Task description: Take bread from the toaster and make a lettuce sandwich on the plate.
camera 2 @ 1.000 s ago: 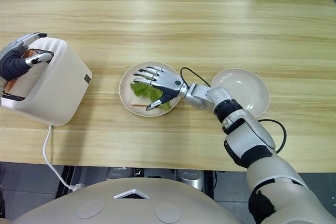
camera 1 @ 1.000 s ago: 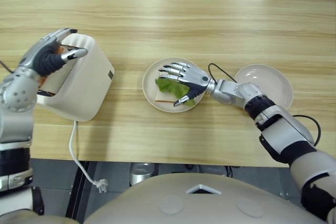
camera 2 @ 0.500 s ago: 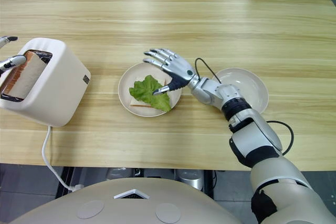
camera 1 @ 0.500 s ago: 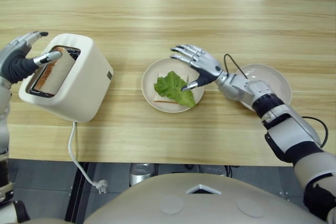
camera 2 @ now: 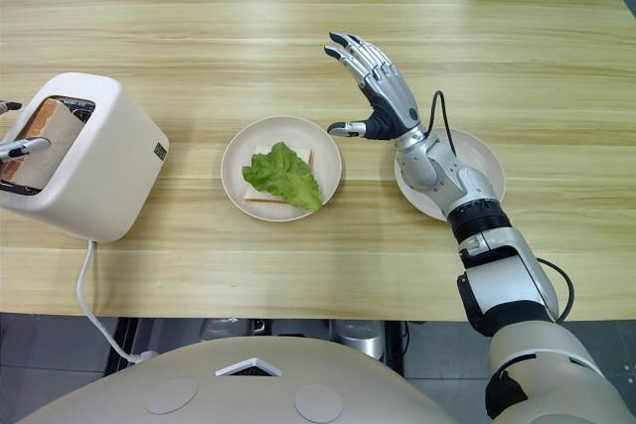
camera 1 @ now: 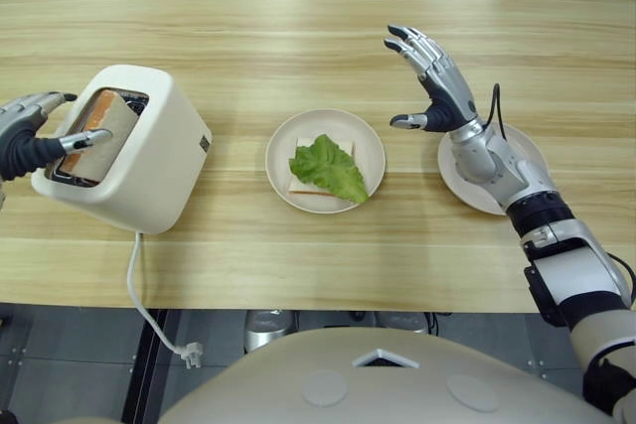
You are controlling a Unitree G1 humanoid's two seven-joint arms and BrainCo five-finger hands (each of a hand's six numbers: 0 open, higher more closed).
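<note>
Right hand (camera 1: 442, 81) lifted off lettuce (camera 1: 328, 166) | left hand (camera 1: 25, 136) at toaster (camera 1: 149, 166) edge

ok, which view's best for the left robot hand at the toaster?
Left eye view: the left robot hand shows with palm and fingers, open at the bread slice in the toaster. Right eye view cuts it at the frame edge, leaving just fingertips on the slice.
</note>
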